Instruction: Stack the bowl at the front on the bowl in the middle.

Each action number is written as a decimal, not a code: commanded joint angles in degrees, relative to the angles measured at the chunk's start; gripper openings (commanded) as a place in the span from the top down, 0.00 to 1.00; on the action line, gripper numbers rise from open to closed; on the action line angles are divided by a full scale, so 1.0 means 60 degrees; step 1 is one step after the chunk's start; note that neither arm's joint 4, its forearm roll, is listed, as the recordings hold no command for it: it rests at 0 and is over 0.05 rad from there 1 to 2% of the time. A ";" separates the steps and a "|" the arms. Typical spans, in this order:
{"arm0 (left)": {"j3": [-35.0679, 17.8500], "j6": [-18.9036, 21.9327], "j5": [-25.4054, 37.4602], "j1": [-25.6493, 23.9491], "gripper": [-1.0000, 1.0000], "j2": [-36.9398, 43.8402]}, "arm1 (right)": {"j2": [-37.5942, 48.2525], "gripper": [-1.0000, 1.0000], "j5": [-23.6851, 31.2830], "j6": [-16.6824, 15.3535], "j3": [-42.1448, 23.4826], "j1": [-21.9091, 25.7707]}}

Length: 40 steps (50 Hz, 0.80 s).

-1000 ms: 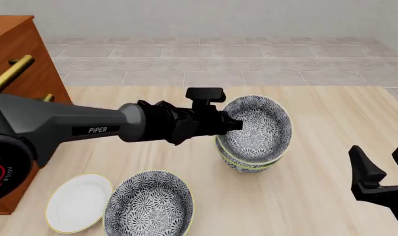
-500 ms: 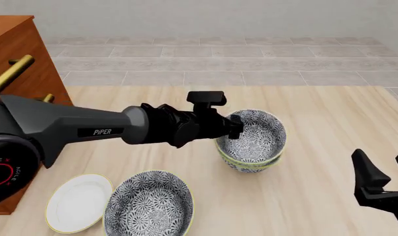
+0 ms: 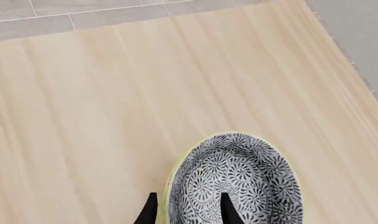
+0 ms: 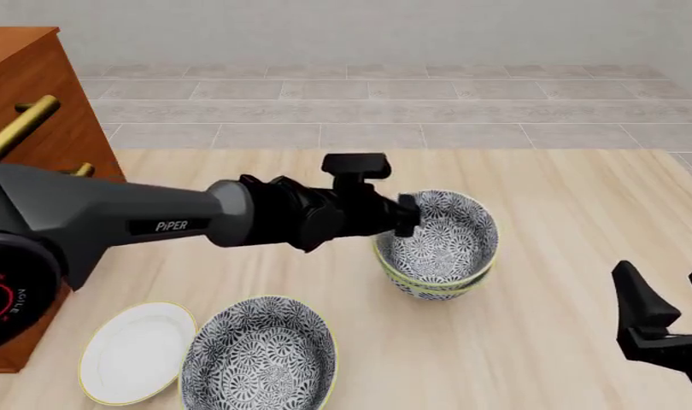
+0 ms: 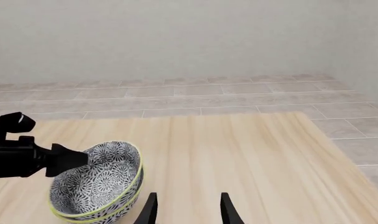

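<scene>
Left wrist view: the left gripper (image 3: 187, 212) straddles the rim of the top bowl, fingers apart, one inside, one outside.

Front view: that bowl has lowered and now sits nested in the bowl in the middle (image 4: 428, 284); stacking appears complete, release pending. The third bowl (image 4: 260, 354) and the plate (image 4: 135, 352) hold nothing.

Right wrist view: the right gripper (image 5: 185, 210) idles, jaws apart, empty.

Top bowl (image 4: 443, 235) now level in middle bowl (image 4: 428, 286); left end effector (image 4: 407, 215) slightly back.
</scene>
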 commanded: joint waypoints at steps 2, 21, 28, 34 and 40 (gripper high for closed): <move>0.0113 0.0354 0.0109 0.0271 0.00 -0.0543 | 0.0090 0.00 -0.0103 -0.0002 0.0000 0.0001; 0.0778 0.1626 0.0022 0.0833 0.00 -0.2187 | 0.0149 0.00 -0.0191 -0.0016 0.0000 0.0011; 0.0956 0.2004 -0.0046 0.1069 0.00 -0.2567 | -0.1083 0.00 0.1041 -0.0022 0.0000 -0.0006; 0.1449 0.2830 -0.0421 0.1498 0.00 -0.3138 | 0.0256 0.00 -0.0288 -0.0049 0.0000 -0.0028; 0.1795 0.3232 -0.0689 0.1598 0.00 -0.3688 | 0.0852 0.00 -0.0893 -0.0057 0.0000 -0.0028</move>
